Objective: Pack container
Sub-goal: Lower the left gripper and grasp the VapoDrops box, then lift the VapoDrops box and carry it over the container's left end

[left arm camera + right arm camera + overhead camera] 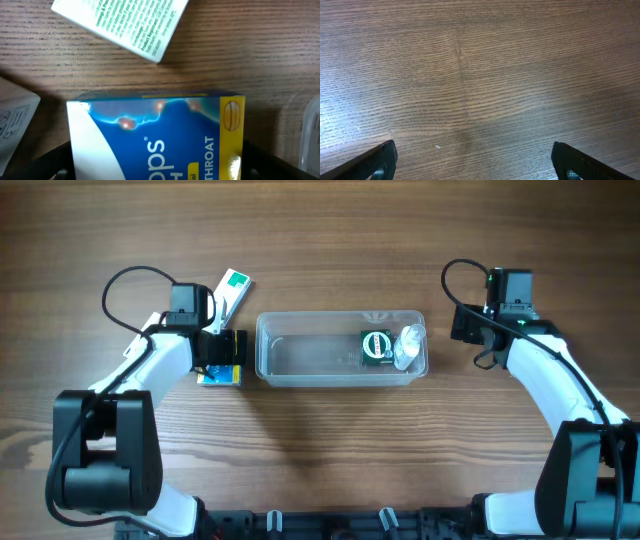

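Clear container sits mid-table btw the two arms, w/ a green round tin + some pale item at its right end. Left gripper straddles a blue-yellow box just left of the tub, can't tell if it's actually squeezing. Right gripper is spread wide and holds nothing, over bare table.

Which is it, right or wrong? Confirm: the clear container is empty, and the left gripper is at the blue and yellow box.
Wrong: the container is not empty. The overhead view shows a green round item and a clear item at its right end. The rest holds.
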{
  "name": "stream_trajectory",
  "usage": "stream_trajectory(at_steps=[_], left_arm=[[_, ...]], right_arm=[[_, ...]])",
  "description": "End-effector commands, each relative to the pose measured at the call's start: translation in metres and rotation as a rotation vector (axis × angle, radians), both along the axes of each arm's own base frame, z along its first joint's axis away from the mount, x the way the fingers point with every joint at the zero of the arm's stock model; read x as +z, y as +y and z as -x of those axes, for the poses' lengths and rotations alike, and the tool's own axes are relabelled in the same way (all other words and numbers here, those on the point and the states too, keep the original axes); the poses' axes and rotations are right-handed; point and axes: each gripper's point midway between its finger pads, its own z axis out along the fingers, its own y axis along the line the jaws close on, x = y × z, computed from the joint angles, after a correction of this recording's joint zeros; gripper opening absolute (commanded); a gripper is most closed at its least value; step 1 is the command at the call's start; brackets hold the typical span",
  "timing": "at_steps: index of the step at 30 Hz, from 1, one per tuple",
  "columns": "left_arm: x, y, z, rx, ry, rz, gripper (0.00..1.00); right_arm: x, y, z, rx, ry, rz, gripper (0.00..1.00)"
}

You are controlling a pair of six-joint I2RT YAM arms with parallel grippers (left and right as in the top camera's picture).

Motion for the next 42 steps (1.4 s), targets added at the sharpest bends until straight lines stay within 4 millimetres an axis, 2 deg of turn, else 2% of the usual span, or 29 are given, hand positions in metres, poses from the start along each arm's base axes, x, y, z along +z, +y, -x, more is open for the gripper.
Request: stream_trajectory(at_steps=[1, 3, 7, 14, 19, 25, 27, 29, 33, 36, 39, 42], left_arm=[[-0.022, 0.000, 0.026, 0.014, 0.119, 0.003, 1.00], [-0.022, 0.000, 0.028, 0.014, 0.128, 0.003, 1.00], [-0.023, 0.000, 0.031, 0.025, 0.138, 0.007, 0.91], [-0.023, -0.001, 0.032, 0.036, 0.145, 0.017, 0.97], [-0.016, -0.001, 0.031, 0.037, 0.129, 0.018, 0.73], [-0.008, -0.001, 0.030, 0.037, 0.117, 0.018, 0.73], [0.005, -0.001, 0.024, 0.040, 0.088, 0.021, 0.73], [0.028, -0.001, 0.013, 0.070, 0.039, 0.030, 0.72], [0.082, -0.001, -0.005, 0.126, -0.073, 0.057, 0.69], [0.123, -0.002, -0.009, 0.159, -0.145, 0.081, 0.66], [0.146, -0.007, -0.008, 0.142, -0.193, 0.088, 0.66], [0.159, -0.022, -0.005, 0.135, -0.224, 0.116, 0.65]], right_arm=[[-0.003, -0.002, 0.001, -0.002, 0.010, 0.017, 1.00], [-0.003, -0.002, 0.001, -0.002, 0.010, 0.017, 1.00], [-0.003, -0.002, 0.001, -0.002, 0.010, 0.018, 1.00], [-0.003, -0.002, 0.001, -0.002, 0.010, 0.018, 1.00], [-0.003, -0.002, 0.001, -0.002, 0.010, 0.017, 1.00], [-0.003, -0.002, 0.001, -0.002, 0.010, 0.017, 1.00], [-0.003, -0.002, 0.001, -0.002, 0.010, 0.018, 1.00], [-0.003, -0.002, 0.001, -0.002, 0.010, 0.017, 1.00], [-0.003, -0.002, 0.001, -0.002, 0.010, 0.017, 1.00], [-0.003, -0.002, 0.001, -0.002, 0.010, 0.017, 1.00], [-0.003, -0.002, 0.001, -0.002, 0.010, 0.017, 1.00], [-0.003, -0.002, 0.001, -0.002, 0.010, 0.017, 1.00]])
